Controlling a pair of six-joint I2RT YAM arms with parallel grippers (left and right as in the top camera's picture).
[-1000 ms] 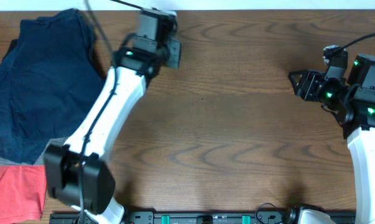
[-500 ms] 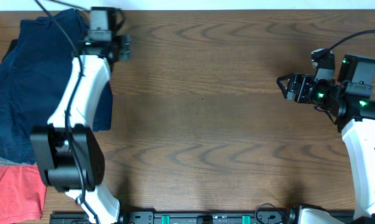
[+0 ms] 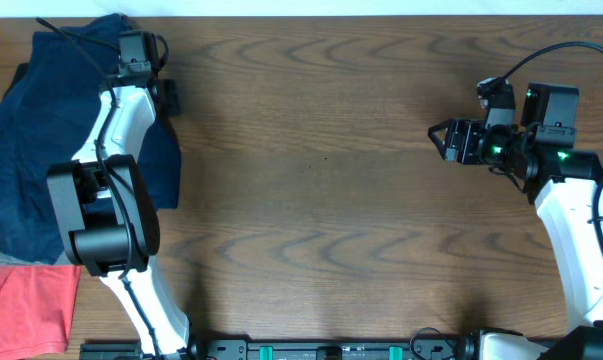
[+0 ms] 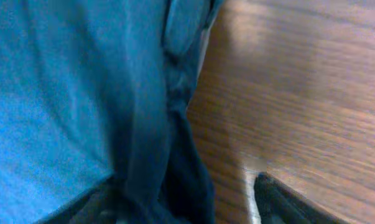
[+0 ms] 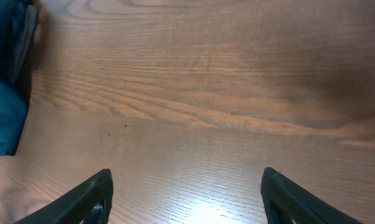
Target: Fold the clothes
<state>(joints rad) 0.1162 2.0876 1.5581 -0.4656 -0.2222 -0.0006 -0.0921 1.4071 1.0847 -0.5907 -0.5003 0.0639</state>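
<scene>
Dark navy shorts (image 3: 41, 140) are lying bunched at the far left of the worktop (image 3: 321, 200), one edge hanging over the bare wood. The left hand (image 4: 184, 180) is hovering low at that right-hand edge, fingers standing apart. Cloth is sitting between them and behind one finger, and nothing is pinched. The right hand (image 3: 441, 140) is hanging over bare wood at the right side, well apart from the shorts, fingers spread wide and gripping nothing. A coral-red garment (image 3: 21, 310) is lying at the near left corner, just beside the shorts.
</scene>
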